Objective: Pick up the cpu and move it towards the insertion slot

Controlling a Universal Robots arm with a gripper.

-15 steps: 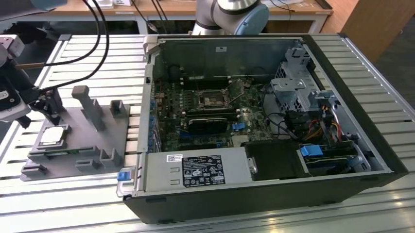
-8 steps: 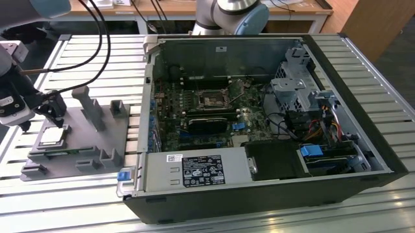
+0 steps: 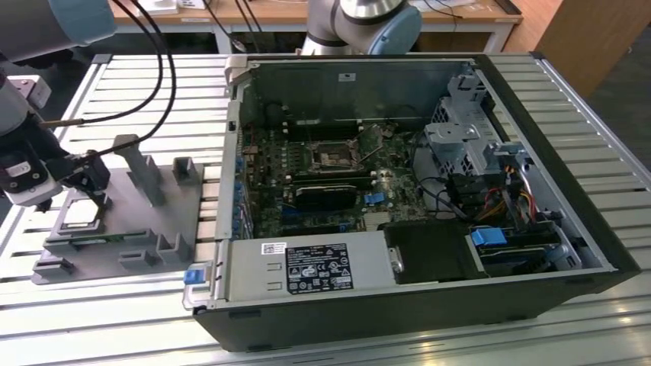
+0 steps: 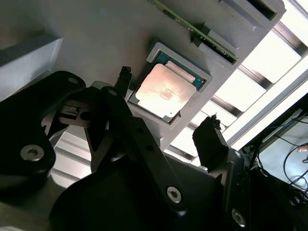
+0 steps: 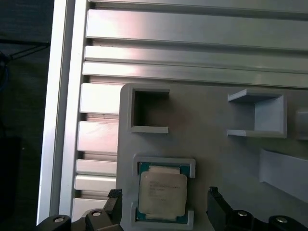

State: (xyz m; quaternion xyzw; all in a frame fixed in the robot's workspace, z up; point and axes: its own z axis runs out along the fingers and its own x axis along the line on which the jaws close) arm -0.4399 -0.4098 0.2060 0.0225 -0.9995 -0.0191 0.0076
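The cpu [image 5: 161, 185] [image 4: 166, 91], a silvery square chip, lies flat in a shallow recess of the grey fixture plate [image 5: 211, 159] [image 4: 96, 38]. In both wrist views my gripper [image 5: 164, 194] [image 4: 167, 98] is open just above it. One black fingertip [image 5: 115, 195] stands on either side of the chip, and neither touches it. In the exterior view the gripper [image 3: 91, 191] hangs over the fixture plate [image 3: 152, 221] at that view's left. The insertion slot [image 3: 334, 158] is the silver-framed socket on the motherboard inside the open computer case [image 3: 569, 191], near the middle of that view.
Grey upright blocks [image 3: 142, 171] rise from the fixture near the gripper. A green memory stick [image 4: 207, 38] sits in a fixture groove. The fixture and case rest on a slatted aluminium table [image 3: 122, 305]. Black cables [image 3: 152, 76] trail from my arm. Another arm's base [image 3: 361, 23] stands behind the case.
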